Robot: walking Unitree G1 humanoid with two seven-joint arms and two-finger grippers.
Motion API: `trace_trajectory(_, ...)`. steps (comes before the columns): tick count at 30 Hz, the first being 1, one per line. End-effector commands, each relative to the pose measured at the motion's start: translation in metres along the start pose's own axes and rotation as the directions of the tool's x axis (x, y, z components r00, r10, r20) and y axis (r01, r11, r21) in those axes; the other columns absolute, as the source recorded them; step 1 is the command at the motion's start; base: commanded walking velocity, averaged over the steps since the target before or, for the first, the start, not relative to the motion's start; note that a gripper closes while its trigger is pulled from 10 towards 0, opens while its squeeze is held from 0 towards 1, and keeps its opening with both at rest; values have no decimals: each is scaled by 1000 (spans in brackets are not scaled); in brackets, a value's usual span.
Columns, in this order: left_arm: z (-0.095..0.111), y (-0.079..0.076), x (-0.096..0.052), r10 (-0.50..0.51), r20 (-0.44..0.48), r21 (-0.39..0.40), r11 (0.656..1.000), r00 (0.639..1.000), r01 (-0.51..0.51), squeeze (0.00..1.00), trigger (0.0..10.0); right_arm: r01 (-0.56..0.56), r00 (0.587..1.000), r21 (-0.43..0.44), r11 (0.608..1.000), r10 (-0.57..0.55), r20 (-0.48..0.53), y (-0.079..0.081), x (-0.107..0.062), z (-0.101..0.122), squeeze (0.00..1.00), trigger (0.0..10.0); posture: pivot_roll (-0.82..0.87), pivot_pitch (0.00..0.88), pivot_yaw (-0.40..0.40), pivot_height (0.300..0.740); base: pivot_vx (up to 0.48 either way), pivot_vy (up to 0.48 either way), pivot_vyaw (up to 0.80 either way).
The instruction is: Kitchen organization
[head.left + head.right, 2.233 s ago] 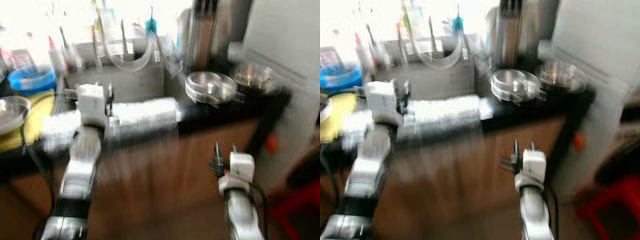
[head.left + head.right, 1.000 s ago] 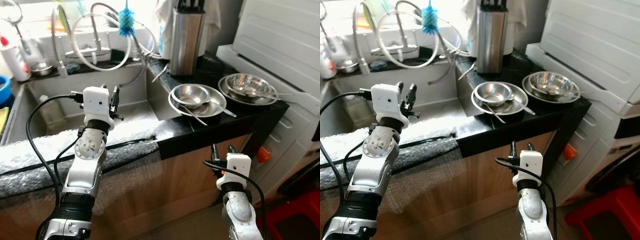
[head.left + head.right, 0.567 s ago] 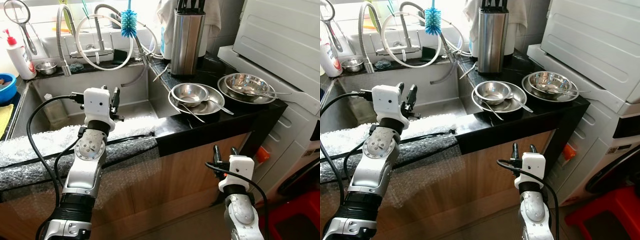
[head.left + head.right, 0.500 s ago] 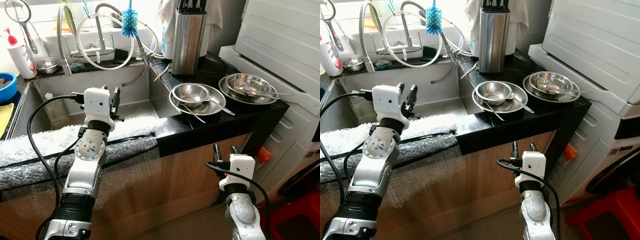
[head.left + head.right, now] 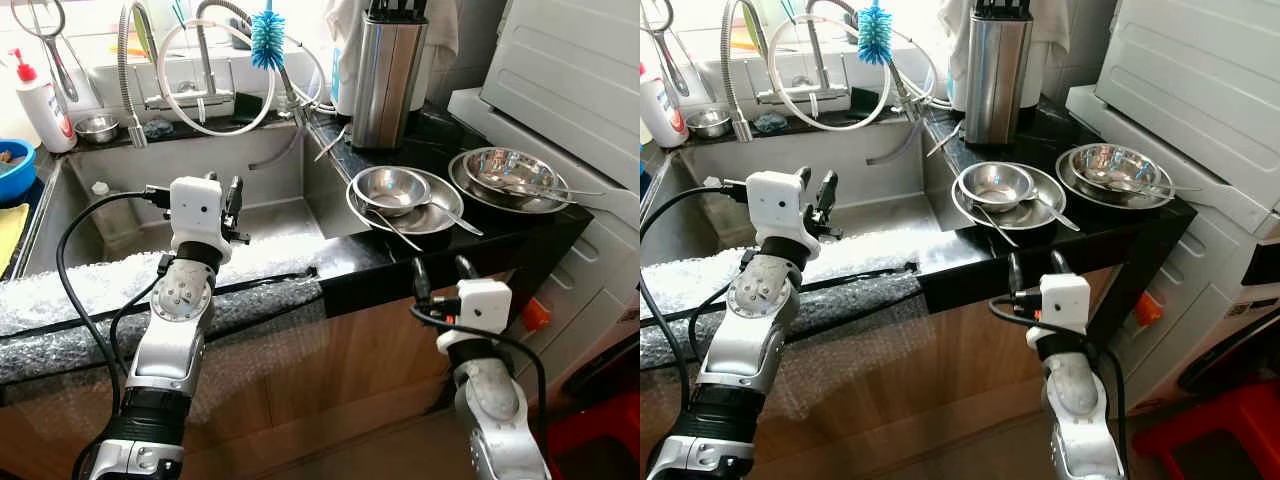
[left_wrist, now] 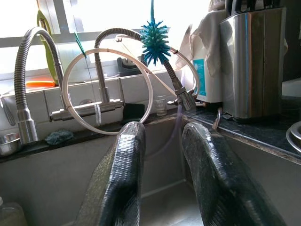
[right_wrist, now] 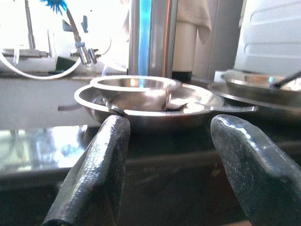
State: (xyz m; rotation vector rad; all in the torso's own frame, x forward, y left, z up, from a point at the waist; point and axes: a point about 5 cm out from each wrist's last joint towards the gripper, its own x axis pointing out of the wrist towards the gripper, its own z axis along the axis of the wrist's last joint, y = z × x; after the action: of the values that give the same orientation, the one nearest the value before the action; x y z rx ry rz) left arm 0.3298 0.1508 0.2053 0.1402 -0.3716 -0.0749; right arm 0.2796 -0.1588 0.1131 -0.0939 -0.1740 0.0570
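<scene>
Jaws released on our right gripper — the stacked steel bowl lies at twelve o'clock on the bench; left gripper, also released, stands farther.

Black counter carries a knife block; two steel dishes beside it.

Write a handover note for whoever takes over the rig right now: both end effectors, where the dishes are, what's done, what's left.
Left end effector: open, empty, raised above the sink.
Right end effector: open, empty, at the front edge of the black counter, facing the dishes.
Dishes: small bowl and spoons on the steel plate; a second bowl with a spoon on a plate, right of it. Knife block behind.
Done: nothing picked up yet.
Left: grasp and put away the dishes, probably the near plate first.
</scene>
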Motion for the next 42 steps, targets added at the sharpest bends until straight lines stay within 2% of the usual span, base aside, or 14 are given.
trace_trajectory(1,2,-3,2,-8,6,0,1000,1000,8,0,10000,4,1000,16,1000,-4,21,-2,4,7,0,10000,-94,0,-22,740,0,0,0)
trace_trajectory(9,1,-2,3,1,3,-1,1000,1000,-1,0,10000,-39,999,29,999,38,37,0,12,16,0,10000,-98,6,-24,740,0,0,0)
trace_trajectory(20,1,-3,3,-1,0,-4,1000,1000,1,0,10000,-58,998,29,998,57,19,5,16,17,0,10000,-95,12,-27,740,0,0,0)
trace_trajectory(24,1,-4,3,0,-3,-4,1000,1000,0,0,10000,-54,999,24,998,54,0,4,19,15,0,10000,-94,11,-28,740,0,0,0)
trace_trajectory(32,0,-6,3,-7,-4,-2,1000,1000,7,0,10000,-113,987,-1,994,113,-110,3,18,-3,0,10000,-91,9,-28,740,0,0,0)
trace_trajectory(35,0,-6,3,-7,-3,-2,1000,1000,7,0,10000,-166,981,-15,986,164,-102,7,19,-2,0,10000,-89,12,-29,740,0,0,0)
trace_trajectory(42,-1,-8,3,-4,-7,-8,1000,1000,4,0,10000,-178,981,-17,984,176,-77,5,28,5,0,10000,-87,13,-30,740,0,0,0)
